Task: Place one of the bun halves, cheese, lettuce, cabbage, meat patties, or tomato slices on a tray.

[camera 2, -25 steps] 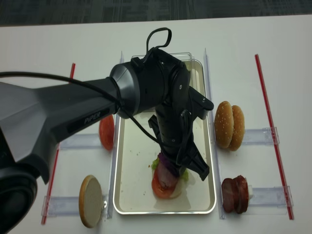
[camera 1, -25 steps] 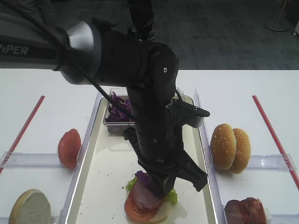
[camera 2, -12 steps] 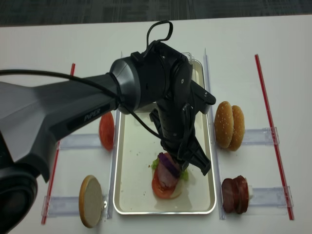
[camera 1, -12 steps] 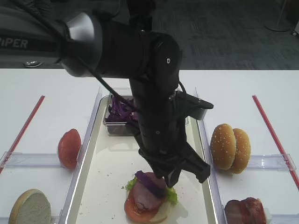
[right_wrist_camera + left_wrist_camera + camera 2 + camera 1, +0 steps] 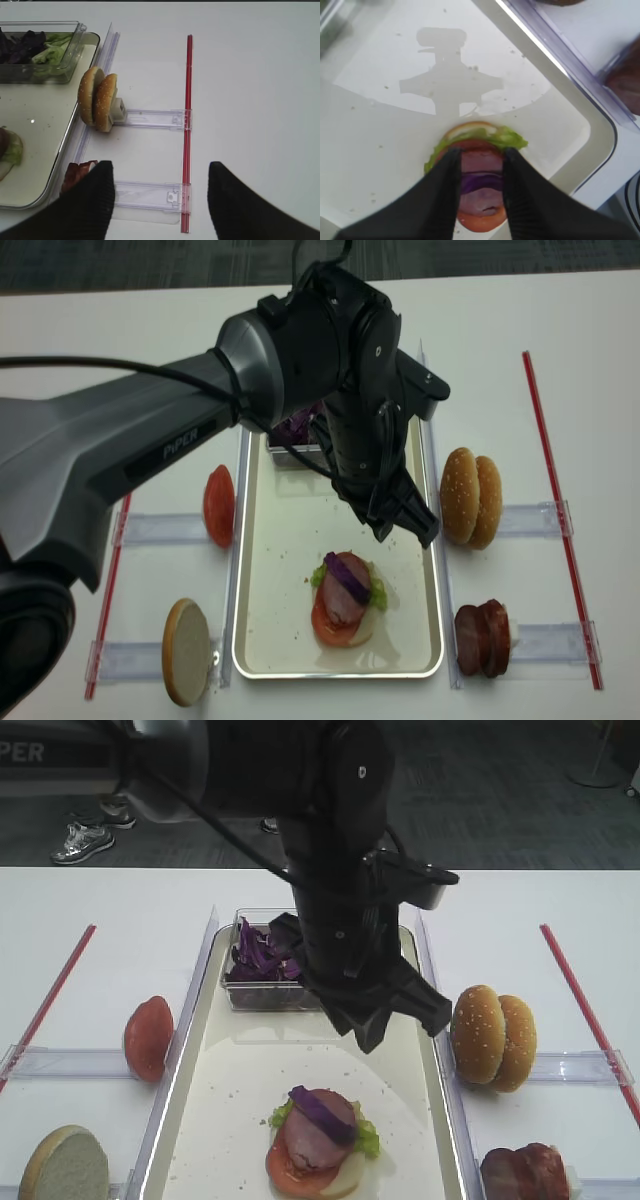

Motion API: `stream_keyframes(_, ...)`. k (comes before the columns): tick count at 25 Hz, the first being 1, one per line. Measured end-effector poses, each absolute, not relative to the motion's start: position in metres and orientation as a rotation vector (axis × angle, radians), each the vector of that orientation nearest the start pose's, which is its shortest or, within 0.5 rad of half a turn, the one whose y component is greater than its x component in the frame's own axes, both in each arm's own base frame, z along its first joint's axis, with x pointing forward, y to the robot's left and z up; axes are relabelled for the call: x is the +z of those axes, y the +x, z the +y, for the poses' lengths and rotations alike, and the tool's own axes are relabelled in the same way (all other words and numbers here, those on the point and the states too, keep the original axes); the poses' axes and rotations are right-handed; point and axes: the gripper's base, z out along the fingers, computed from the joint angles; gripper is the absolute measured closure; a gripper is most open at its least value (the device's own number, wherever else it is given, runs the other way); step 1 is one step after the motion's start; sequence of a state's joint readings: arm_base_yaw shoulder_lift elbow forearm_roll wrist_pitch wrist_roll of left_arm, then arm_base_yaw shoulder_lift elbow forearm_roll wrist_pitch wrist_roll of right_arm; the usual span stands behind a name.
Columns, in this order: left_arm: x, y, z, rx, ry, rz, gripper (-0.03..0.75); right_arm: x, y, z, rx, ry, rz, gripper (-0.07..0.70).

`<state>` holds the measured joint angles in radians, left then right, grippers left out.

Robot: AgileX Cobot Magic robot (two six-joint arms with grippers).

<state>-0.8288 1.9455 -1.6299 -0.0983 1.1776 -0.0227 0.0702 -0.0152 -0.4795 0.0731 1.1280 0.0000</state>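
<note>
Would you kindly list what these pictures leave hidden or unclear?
- Clear plastic box: right part behind the left arm in both high views.
- Dark red-brown meat rounds: largely hidden behind the right gripper's black fingers in its wrist view.
- Purple cabbage shred: ends behind the left gripper's blurred fingers.

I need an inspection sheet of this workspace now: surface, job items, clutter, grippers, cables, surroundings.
Surface: white table with two red strips and clear plastic holders.
Job's things: tray holds a stack: tomato slice, lettuce, pink meat slice, purple cabbage shred on top. Two bun halves stand right of the tray, dark patties nearer the front, one tomato slice and a pale bun half on the left.
Clutter: clear box of cabbage and lettuce at the tray's far end; crumbs in the tray.
Grippers: left gripper open, empty, above the stack; right gripper open, empty, above the table.
Cables: black cable along the left arm.
Surroundings: dark carpet; someone's shoes.
</note>
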Motion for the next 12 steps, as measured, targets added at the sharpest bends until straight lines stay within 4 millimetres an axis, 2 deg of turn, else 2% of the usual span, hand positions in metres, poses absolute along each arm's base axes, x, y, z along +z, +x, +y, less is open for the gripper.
stream_keyframes(12,0.259,0.304,-0.269,-0.170,0.959,2.840,0.460,0.266,-0.008,0.005,0.135,-0.072,2.116,0.186)
